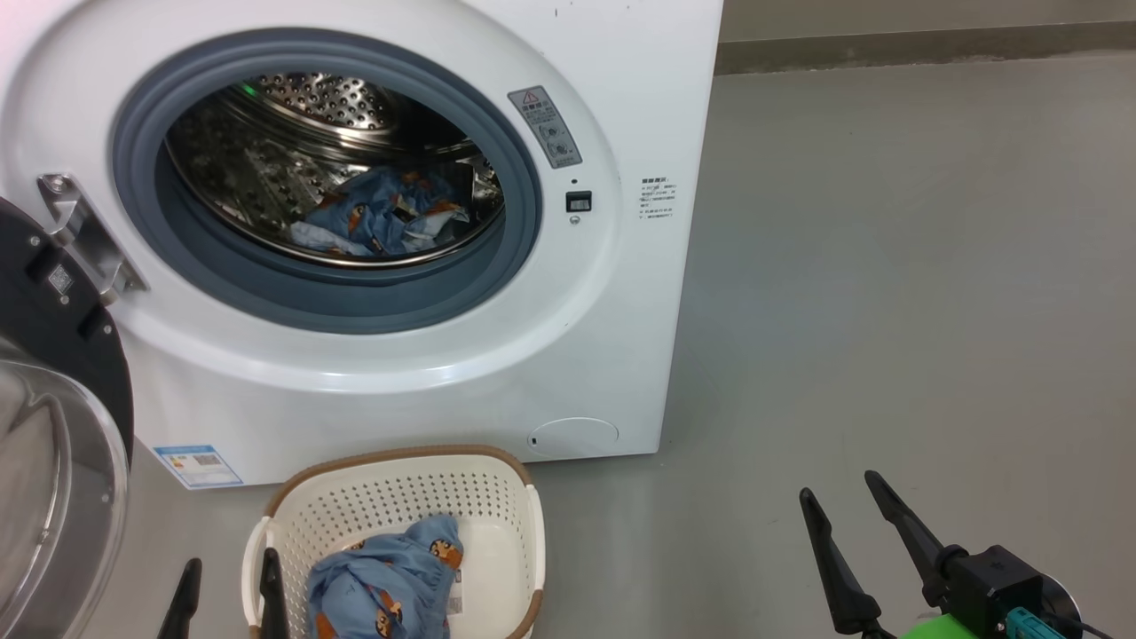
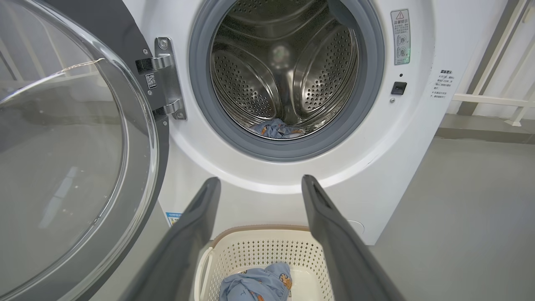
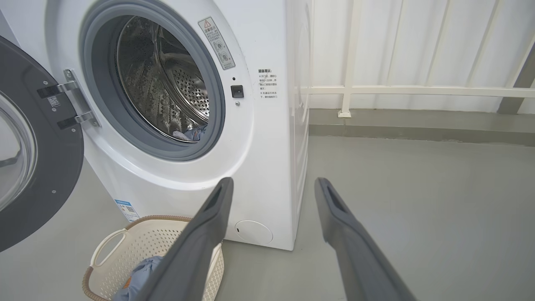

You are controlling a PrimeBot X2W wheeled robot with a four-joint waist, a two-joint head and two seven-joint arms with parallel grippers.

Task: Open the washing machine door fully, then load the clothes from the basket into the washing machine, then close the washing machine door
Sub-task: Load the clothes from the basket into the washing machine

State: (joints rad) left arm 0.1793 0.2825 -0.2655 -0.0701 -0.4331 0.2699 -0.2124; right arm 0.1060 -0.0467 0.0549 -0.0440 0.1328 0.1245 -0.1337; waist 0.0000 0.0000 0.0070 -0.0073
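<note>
Head view: found the washing machine [image 1: 568, 373] standing on the grey floor [image 1: 887, 311] with the washing machine door [image 1: 53, 444] swung wide to the left on its metal hinge [image 1: 84, 235], bulging glass bowl turned outward. Saw inside the perforated steel drum [image 1: 293, 142], ringed by the grey gasket [image 1: 355, 306], a heap of the clothes [image 1: 382, 217] lying at the bottom: blue fabric with small orange figures and a bit of pale cloth. Noted the basket [image 1: 506, 497] on the floor just before the machine, below the opening and near the blue label sticker [image 1: 197, 466]. Counted one more blue bundle [image 1: 382, 586] in it, crumpled toward the near left, cream bottom showing to its right. Placed the left gripper [image 1: 231, 557] at the basket's near left edge, fingers spread wide with nothing between them, one finger overlapping the basket's left side, perhaps touching it, though could not tell from that angle. Placed the right gripper [image 1: 839, 484] well to the right over bare floor, apart from basket and machine, likewise spread to full width and holding nothing. Left wrist view: looked between the parted fingers down into the basket at the bundle, and up into the drum, making out just a small fold of blue above the gasket lip. Right wrist view: caught the basket at lower left, partly behind one finger, blue cloth inside, plus a sliver of fabric low in the drum.
</note>
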